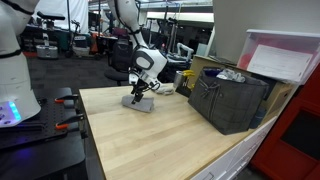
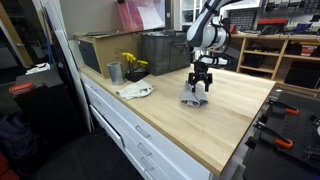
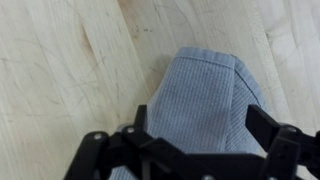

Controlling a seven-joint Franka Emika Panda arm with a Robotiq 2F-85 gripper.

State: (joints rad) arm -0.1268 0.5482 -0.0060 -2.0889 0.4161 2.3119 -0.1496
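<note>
Both fingers of the gripper (image 3: 200, 128) stand fully apart, holding nothing. The grey-blue ribbed cloth (image 3: 205, 85) lies between and just beneath them on the wooden worktop (image 3: 60, 60). As I judge it, closing too high could pinch only a top fold, so the cloth slips out. Pressing too low could scrape the fingertips against the wood.

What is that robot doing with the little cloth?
The robot's gripper is open and hangs right over a small grey-blue cloth lying on the wooden table. Its jaws stand on either side of the cloth, not closed on it. A dark crate stands farther along the table.
</note>
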